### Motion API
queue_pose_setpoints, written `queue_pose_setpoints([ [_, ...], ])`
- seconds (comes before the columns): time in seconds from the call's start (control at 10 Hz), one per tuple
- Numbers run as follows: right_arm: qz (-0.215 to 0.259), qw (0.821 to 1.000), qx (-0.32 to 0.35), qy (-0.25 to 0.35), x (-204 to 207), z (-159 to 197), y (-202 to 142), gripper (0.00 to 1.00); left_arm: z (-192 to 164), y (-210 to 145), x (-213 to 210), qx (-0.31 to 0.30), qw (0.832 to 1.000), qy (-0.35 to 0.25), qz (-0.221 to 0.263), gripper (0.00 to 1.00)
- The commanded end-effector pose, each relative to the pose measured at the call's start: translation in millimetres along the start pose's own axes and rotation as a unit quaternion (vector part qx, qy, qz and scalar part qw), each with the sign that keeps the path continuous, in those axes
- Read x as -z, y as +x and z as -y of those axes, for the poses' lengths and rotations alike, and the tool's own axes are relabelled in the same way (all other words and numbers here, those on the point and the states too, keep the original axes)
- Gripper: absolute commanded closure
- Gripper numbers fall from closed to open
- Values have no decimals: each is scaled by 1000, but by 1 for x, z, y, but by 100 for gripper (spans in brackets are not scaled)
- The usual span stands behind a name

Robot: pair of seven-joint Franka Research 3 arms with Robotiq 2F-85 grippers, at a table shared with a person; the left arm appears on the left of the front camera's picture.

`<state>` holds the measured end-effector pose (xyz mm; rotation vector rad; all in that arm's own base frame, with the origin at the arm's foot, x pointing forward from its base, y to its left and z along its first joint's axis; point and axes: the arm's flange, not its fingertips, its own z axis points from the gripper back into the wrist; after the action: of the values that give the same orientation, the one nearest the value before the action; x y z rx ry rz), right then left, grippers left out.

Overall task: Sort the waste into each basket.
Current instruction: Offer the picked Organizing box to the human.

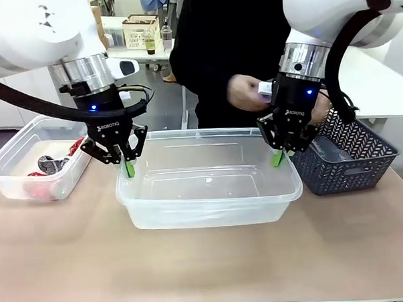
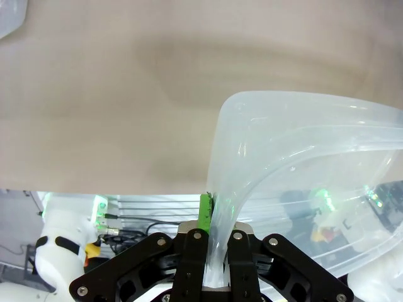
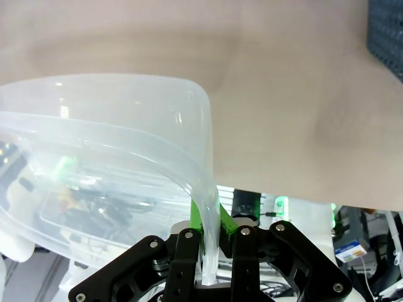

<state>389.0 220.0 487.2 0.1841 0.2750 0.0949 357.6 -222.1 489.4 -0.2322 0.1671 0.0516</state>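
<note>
I am holding the middle tub with both grippers: my left gripper is clamping its left rim and my right gripper is clamping its right rim. I am counting two clear tubs on the counter. I am seeing no waste in the middle tub. The side tub, just left of the middle tub, is holding some red and black waste, but I cannot count the pieces. One dark grey basket is sitting just right of the middle tub. Behind it, a person's hand is showing beside my right arm. I am judging the sorting as partly done, with the middle tub waiting for its share.
</note>
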Motion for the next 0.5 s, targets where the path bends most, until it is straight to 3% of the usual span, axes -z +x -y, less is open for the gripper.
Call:
queue_pose_setpoints([
  [0.0, 4, 1000, -4, 5, -4, -2, -5, 95, -1, -12, -8, 3, 1000, -2, 13, 96],
  [0.4, 4, 1000, -4, 5, -4, -2, -5, 95, -1, -12, -8, 3, 1000, -2, 13, 96],
])
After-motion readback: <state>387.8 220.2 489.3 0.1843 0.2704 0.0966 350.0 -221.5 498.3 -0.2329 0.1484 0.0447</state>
